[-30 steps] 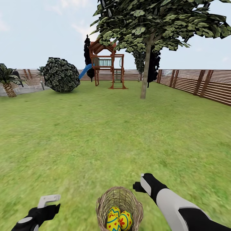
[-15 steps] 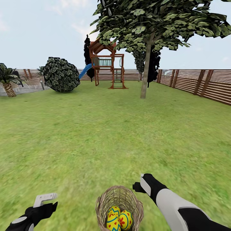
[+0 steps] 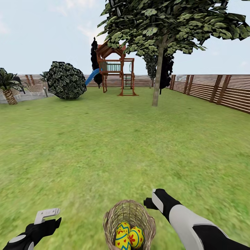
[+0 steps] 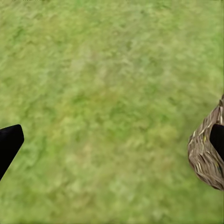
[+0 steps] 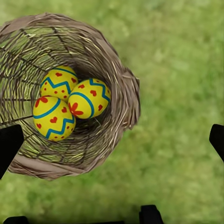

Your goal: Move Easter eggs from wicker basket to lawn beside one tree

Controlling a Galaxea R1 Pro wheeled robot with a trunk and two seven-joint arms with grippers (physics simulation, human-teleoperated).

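basket [image 3: 129,222]: eggs [image 3: 129,236] inside | hands [image 3: 47,214] flank it on lawn [image 3: 114,146]

yellow eggs [image 5: 70,105] with blue zigzags, red marks; tan basket [image 5: 116,70].

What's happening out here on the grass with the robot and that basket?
The robot stands on the lawn over the wicker basket, with all three Easter eggs inside it. The right gripper hangs open beside the basket; the left gripper is open over bare grass. Nothing is picked up yet. The tree stands far ahead.
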